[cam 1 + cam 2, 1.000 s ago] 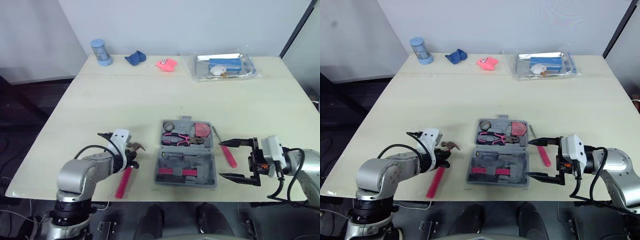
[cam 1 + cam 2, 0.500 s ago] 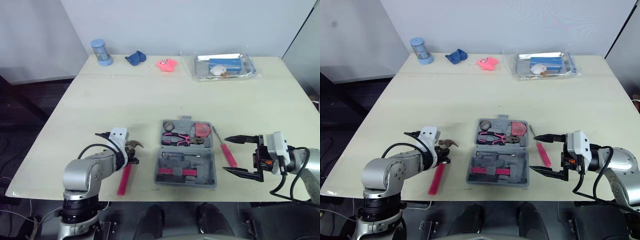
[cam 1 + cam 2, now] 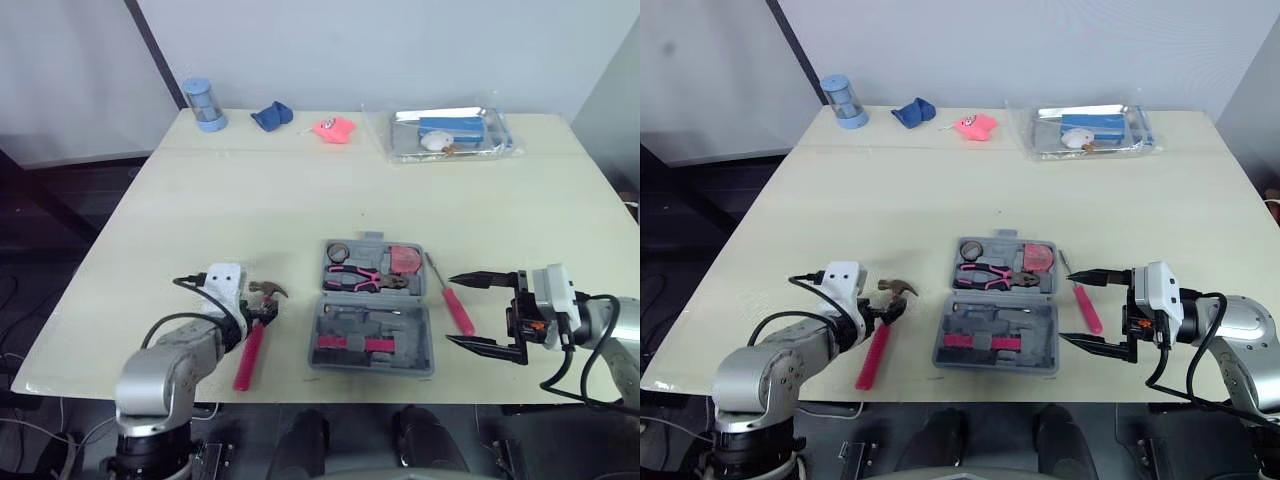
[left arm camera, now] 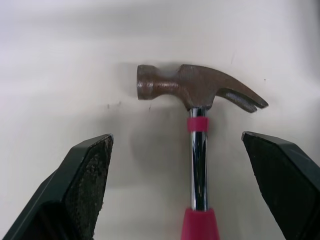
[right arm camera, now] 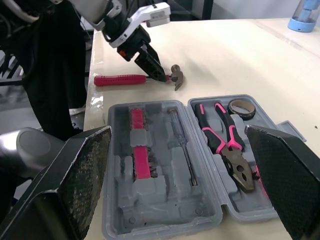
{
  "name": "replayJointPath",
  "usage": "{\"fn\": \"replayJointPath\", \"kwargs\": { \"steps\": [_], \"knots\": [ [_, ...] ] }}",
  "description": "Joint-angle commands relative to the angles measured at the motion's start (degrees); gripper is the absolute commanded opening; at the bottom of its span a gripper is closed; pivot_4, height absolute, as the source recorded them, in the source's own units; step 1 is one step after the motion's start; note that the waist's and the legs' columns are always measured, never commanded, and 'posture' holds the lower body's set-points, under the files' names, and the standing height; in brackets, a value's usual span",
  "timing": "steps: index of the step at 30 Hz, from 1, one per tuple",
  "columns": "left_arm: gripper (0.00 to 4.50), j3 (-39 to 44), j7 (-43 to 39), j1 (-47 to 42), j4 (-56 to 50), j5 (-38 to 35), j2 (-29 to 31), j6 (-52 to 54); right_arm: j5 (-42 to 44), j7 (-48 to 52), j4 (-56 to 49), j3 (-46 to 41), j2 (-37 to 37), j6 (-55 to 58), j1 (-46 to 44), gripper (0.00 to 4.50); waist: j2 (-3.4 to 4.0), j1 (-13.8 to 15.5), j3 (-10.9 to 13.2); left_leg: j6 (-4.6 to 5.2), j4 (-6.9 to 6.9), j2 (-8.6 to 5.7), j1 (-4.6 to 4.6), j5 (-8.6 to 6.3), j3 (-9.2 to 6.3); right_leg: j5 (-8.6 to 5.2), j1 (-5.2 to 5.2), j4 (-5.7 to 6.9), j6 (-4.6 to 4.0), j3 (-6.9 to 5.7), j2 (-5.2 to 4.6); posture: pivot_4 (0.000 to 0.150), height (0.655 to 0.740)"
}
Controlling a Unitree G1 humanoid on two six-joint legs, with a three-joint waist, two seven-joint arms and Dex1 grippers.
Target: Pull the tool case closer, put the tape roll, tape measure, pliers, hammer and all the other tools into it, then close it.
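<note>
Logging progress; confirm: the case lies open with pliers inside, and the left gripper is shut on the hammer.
No: the left gripper is open, straddling the hammer without touching it; the left wrist view shows this. The case does lie open with pliers inside.

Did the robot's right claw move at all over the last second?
Yes. The right claw has shifted slightly to the robot's right, away from the tool case, which stayed put.

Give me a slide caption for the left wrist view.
Open left tool straddles the hammer lying on the pale table.
</note>
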Motion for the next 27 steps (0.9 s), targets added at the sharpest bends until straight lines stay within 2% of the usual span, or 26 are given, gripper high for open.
{"fn": "replayJointPath", "kwargs": {
  "steps": [1,6,9,12,27],
  "knots": [
    [4.41,-2.2,-1.5,2.8,-1.6,1.4,-1.3,-10.4,0.7,0.3,-1.0,-1.6,-0.7,-0.9,-0.3,4.5,0.0,0.1,0.0,0.0,0.0,-0.01,-0.01,0.0,0.01,0.0,0.0,-0.01,0.0,0.0,-0.02,0.15,0.74],
    [4.41,-4.4,-1.7,5.5,3.0,3.4,-3.0,-18.9,0.7,0.2,-1.2,-1.6,-0.8,-0.8,-0.4,4.5,0.0,0.1,0.0,0.01,0.0,-0.02,0.01,-0.01,0.02,0.0,0.01,-0.01,0.0,0.0,-0.02,0.15,0.74],
    [3.56,-4.6,-1.4,6.3,4.9,4.2,-3.3,-21.2,0.8,0.2,-1.3,-1.8,-1.0,-0.6,-0.3,4.5,0.0,0.0,0.0,0.01,0.0,-0.03,0.01,-0.01,0.03,0.0,0.01,-0.01,0.0,0.01,-0.02,0.15,0.74],
    [2.37,-5.1,-1.9,6.9,6.2,5.0,-2.8,-23.1,0.8,0.1,-1.4,-1.9,-1.1,-0.7,-0.3,4.5,0.0,0.1,0.0,0.02,0.0,-0.03,0.0,-0.01,0.01,0.0,0.0,-0.01,0.0,0.0,-0.02,0.15,0.74],
    [2.37,-6.1,-2.4,5.4,11.6,6.3,-4.2,-28.0,0.8,-0.2,-1.3,-1.6,-0.9,-0.8,-0.5,4.5,0.03,0.1,0.0,0.02,-0.01,-0.04,0.12,-0.01,0.01,0.0,0.13,-0.03,0.01,0.0,-0.02,0.15,0.74]
  ]
}}
